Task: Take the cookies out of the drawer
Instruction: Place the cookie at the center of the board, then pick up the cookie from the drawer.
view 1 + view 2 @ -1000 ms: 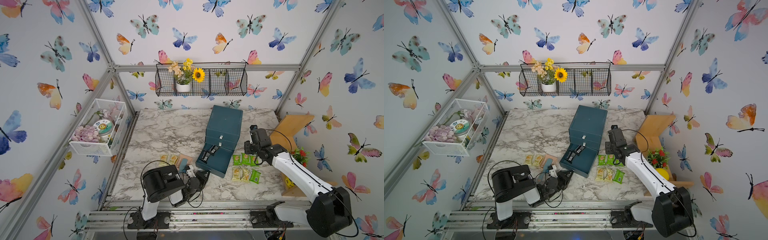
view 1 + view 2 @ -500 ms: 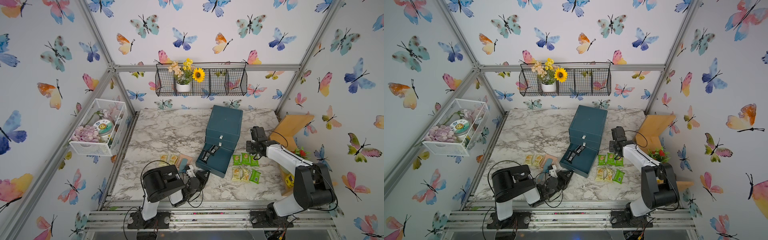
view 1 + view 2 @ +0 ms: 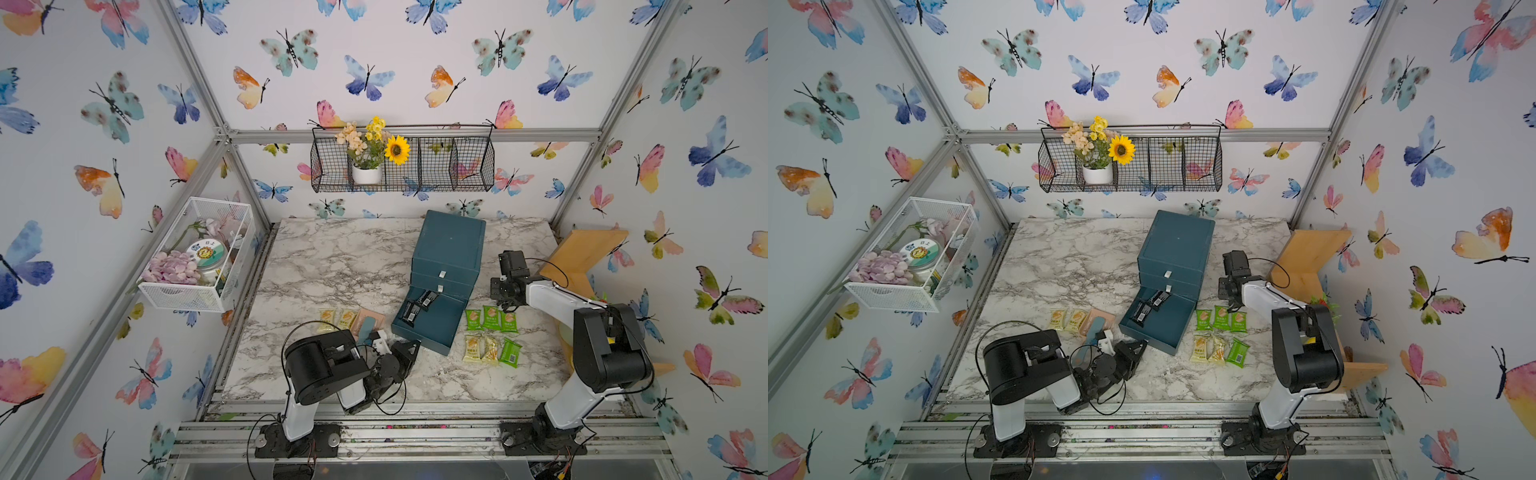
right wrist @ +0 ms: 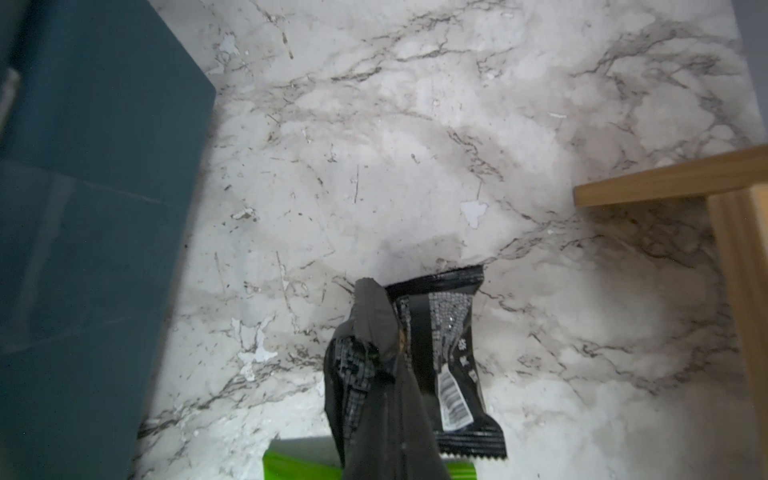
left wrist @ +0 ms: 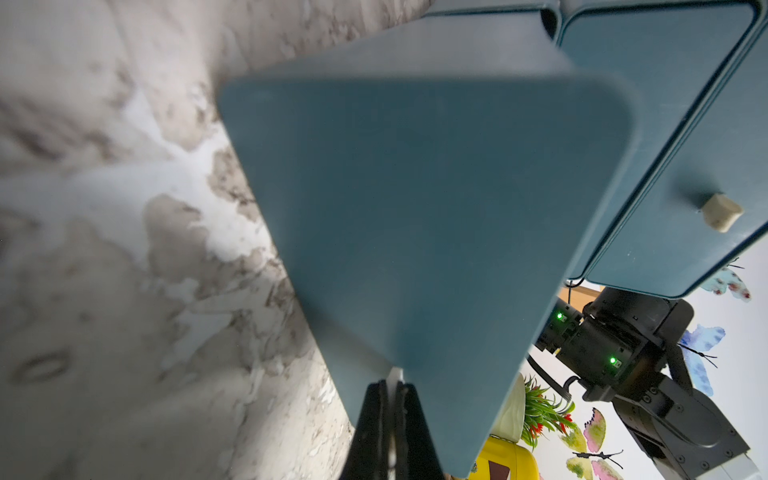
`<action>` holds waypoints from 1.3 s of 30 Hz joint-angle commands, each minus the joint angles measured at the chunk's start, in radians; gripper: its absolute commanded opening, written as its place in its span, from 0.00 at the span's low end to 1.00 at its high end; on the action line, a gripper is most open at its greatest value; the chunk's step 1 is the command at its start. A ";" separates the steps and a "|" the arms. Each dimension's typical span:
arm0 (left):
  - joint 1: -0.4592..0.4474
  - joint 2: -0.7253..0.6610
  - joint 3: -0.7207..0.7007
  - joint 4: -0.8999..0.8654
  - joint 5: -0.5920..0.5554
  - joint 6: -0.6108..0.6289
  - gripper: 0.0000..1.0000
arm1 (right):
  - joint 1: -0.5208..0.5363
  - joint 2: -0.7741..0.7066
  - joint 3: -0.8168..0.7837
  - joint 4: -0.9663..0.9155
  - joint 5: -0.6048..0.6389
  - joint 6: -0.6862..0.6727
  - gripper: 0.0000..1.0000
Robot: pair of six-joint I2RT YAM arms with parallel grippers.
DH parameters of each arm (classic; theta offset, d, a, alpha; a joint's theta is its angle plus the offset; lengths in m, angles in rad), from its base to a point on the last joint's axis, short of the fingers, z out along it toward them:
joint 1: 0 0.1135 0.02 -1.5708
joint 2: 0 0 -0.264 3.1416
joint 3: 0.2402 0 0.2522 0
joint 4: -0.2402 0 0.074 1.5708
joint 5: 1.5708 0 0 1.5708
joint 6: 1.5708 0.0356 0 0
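While the left gripper [image 5: 391, 386] pinches the white knob [image 5: 395, 372] on the front of the open drawer [image 3: 436, 328], the right gripper [image 4: 384, 328] is clamped on a black packet [image 4: 451, 332] just above the marble table [image 3: 332, 266], beside the green cookies [image 3: 491, 319]. Two black packets [image 3: 419, 305] lie inside the drawer. Yellow and green ones [image 3: 490, 351] rest on the table near its front corner, and two yellow packets [image 3: 337, 319] lie on its other side.

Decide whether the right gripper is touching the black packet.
Touching. The right wrist view shows the right gripper shut on the black packet, pinching one side of its wrapper.
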 commanded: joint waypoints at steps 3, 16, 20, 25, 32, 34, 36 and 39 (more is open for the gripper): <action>0.006 -0.005 -0.002 -0.031 -0.029 0.012 0.00 | -0.003 0.038 0.030 0.016 -0.055 -0.004 0.13; 0.008 -0.005 -0.001 -0.031 -0.027 0.012 0.00 | -0.009 -0.084 0.011 0.005 -0.224 0.046 0.34; 0.007 -0.008 -0.006 -0.029 -0.030 0.012 0.00 | -0.012 -0.192 -0.024 -0.016 -0.191 0.060 0.34; 0.007 -0.007 -0.008 -0.025 -0.031 0.013 0.00 | -0.011 -0.378 -0.077 -0.040 -0.178 0.042 0.35; 0.008 -0.008 -0.014 -0.024 -0.032 0.013 0.00 | 0.026 -0.500 -0.034 -0.142 -0.234 0.003 0.36; 0.006 -0.013 -0.017 -0.031 -0.033 0.016 0.00 | 0.090 -0.532 -0.025 -0.148 -0.234 -0.022 0.37; 0.006 -0.015 -0.017 -0.037 -0.034 0.017 0.00 | 0.171 -0.557 -0.021 -0.137 -0.223 -0.067 0.39; 0.007 -0.019 -0.018 -0.040 -0.034 0.019 0.00 | 0.305 -0.575 -0.022 -0.106 -0.190 -0.183 0.41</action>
